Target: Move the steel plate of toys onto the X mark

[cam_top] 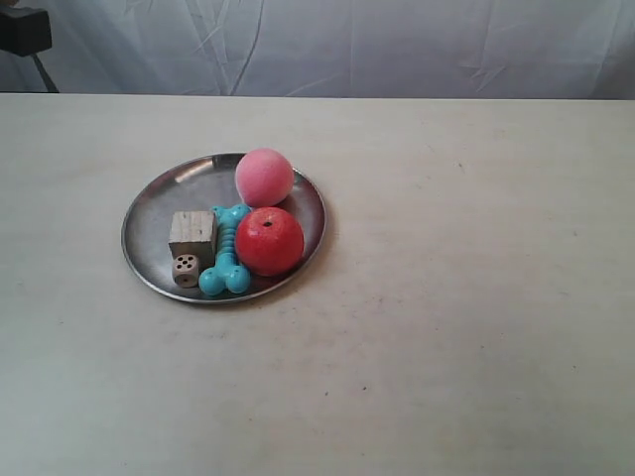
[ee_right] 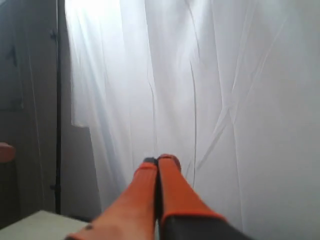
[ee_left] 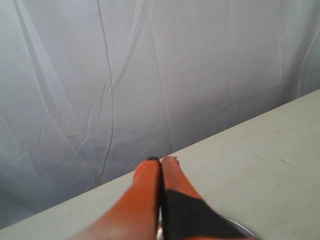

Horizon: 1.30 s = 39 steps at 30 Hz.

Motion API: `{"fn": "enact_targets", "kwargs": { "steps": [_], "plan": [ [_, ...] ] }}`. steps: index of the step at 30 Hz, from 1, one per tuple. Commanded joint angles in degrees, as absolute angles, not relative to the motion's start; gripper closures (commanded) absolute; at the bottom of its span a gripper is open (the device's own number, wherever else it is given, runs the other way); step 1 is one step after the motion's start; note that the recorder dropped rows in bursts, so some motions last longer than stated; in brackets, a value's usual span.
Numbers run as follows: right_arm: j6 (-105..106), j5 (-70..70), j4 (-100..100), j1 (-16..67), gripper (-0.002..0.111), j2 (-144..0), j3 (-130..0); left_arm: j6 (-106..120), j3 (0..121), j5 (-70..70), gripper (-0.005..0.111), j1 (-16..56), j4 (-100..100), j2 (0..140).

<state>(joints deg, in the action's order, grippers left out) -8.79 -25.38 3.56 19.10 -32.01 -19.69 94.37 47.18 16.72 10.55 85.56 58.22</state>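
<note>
The steel plate (cam_top: 159, 203) lies on the table left of centre in the exterior view. It holds the pink ball (cam_top: 264, 177), the red apple-like ball (cam_top: 269, 241), the turquoise bone (cam_top: 227, 260), the pale wooden cube (cam_top: 192, 234) and the small die (cam_top: 186, 270). A dark part of an arm shows at the top left edge of that view. My left gripper (ee_left: 161, 159) is shut and empty, its orange fingers raised above the table, with a sliver of the plate's rim (ee_left: 240, 228) just under them. My right gripper (ee_right: 159, 159) is shut and empty, pointing at the curtain. I cannot make out the X mark for certain.
The pale table (cam_top: 446, 327) stretches wide to the right of the plate and in front of it. A faint dark speck (cam_top: 459, 166) sits right of the plate. A white curtain (cam_top: 347, 45) hangs behind the far edge. A dark object (cam_top: 22, 30) stands at the back left.
</note>
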Motion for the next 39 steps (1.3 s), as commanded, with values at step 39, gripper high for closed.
{"fn": "enact_targets", "kwargs": {
  "steps": [39],
  "plan": [
    [-8.8,4.9,3.3,-4.9,0.109,-0.9,0.0,91.8,47.0,10.4,0.107,11.0,96.0,58.1]
  ]
}}
